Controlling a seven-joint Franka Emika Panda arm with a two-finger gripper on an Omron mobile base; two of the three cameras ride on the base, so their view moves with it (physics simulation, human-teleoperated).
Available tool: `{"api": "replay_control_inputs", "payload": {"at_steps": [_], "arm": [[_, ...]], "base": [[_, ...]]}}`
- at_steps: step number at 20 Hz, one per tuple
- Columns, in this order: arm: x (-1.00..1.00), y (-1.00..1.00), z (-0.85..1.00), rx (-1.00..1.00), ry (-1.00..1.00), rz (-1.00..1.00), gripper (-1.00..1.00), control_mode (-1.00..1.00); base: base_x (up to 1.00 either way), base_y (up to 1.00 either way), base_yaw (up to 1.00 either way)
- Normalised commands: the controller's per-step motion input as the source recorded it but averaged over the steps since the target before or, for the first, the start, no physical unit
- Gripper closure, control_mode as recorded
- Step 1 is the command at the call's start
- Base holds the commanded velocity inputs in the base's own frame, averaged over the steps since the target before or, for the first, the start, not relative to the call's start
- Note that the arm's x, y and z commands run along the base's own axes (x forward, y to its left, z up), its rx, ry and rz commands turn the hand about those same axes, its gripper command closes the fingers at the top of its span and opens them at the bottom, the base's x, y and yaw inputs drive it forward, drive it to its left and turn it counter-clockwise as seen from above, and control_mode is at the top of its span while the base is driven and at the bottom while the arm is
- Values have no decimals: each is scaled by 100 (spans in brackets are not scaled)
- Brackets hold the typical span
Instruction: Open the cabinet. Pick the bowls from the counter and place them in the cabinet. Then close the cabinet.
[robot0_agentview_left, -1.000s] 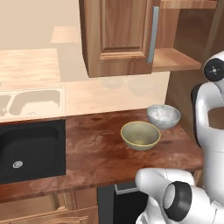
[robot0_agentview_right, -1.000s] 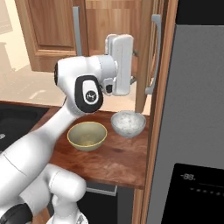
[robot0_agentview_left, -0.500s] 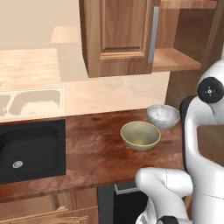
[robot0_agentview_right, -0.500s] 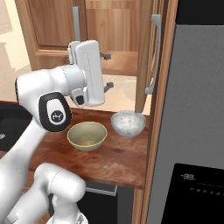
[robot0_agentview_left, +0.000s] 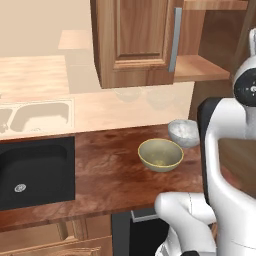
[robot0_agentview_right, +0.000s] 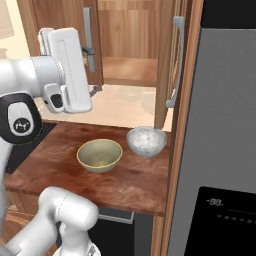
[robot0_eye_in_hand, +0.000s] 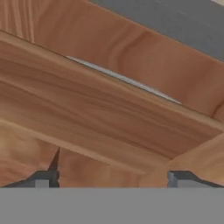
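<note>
Left base view: I am seeing the cabinet (robot0_agentview_left: 137, 42) standing open, its shelf (robot0_agentview_left: 200, 67) bare; the olive-yellow bowl (robot0_agentview_left: 160, 154) and the white-grey bowl (robot0_agentview_left: 183, 133) are sitting near each other on the counter (robot0_agentview_left: 105, 170) beside the black sink (robot0_agentview_left: 35, 170).

Right base view: I am watching the arm reaching up toward the open cabinet, both bowls lying well below the hand.

Hand view: I am holding the gripper (robot0_eye_in_hand: 113, 177) wide, nothing between the fingertips (robot0_eye_in_hand: 46, 177), wooden cabinet surfaces directly ahead.
</note>
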Motion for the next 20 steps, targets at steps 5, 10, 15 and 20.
{"api": "replay_control_inputs", "payload": {"at_steps": [5, 10, 15, 20], "arm": [[-4, 30, 13, -34, 18, 6, -100, -100], [0, -18, -13, -23, 21, 6, -100, -100], [9, -26, -40, -16, 2, 17, -100, -100], [5, -12, -32, -21, 0, 23, -100, -100]], "base": [[0, 0, 0], [0, 0, 0], [0, 0, 0], [0, 0, 0]]}}
